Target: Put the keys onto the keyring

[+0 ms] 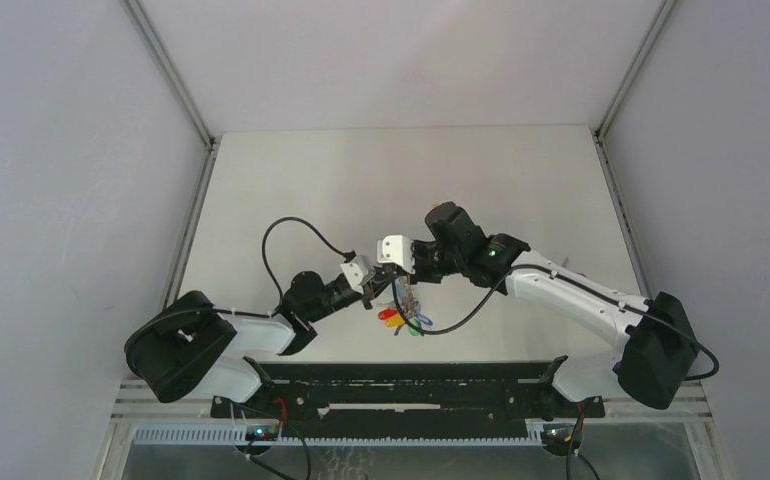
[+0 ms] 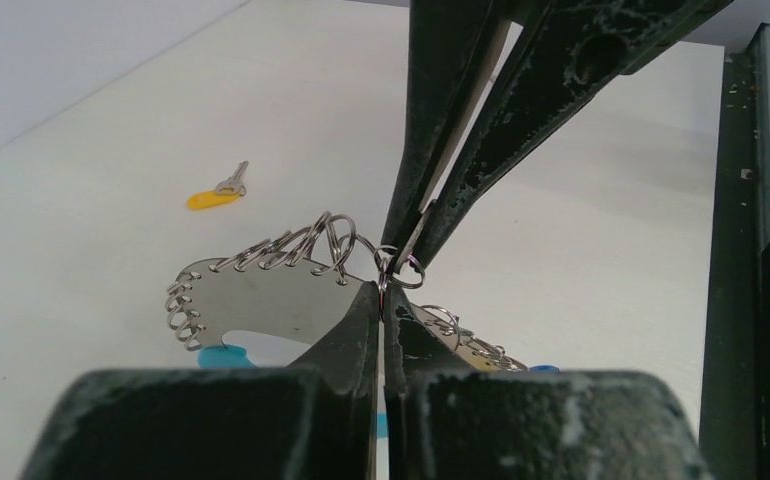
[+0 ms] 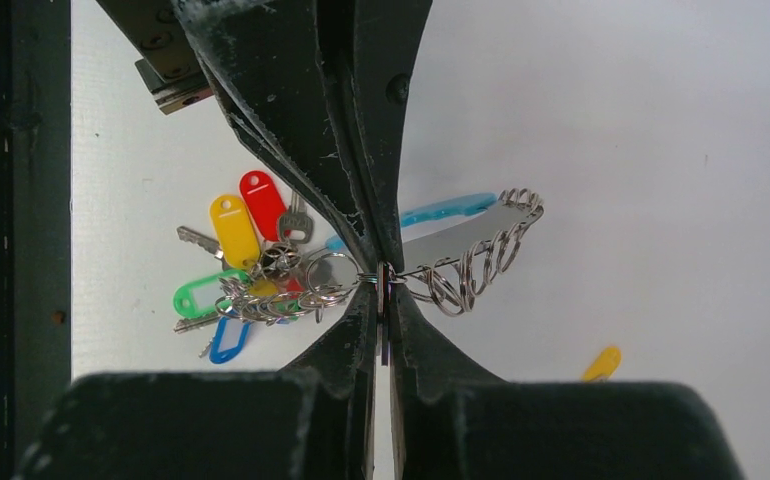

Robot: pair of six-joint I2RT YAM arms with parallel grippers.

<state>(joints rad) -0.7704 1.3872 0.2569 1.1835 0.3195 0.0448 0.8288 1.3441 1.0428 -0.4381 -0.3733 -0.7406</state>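
The left end effector and right end effector each pinched the keyring; a yellow-tagged key lay well apart

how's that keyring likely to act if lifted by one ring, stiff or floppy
Probably partly stiff: the keyring is a flat metal plate with loose rings and tags, so it should tilt and swing. Likely lopsided too, since the tags bunch at one end. Thin wire might slip.

We count two grippers, left gripper and right gripper, one keyring and one loose key, yellow-tagged. On the keyring we see four coloured tags: red, yellow, green, blue.
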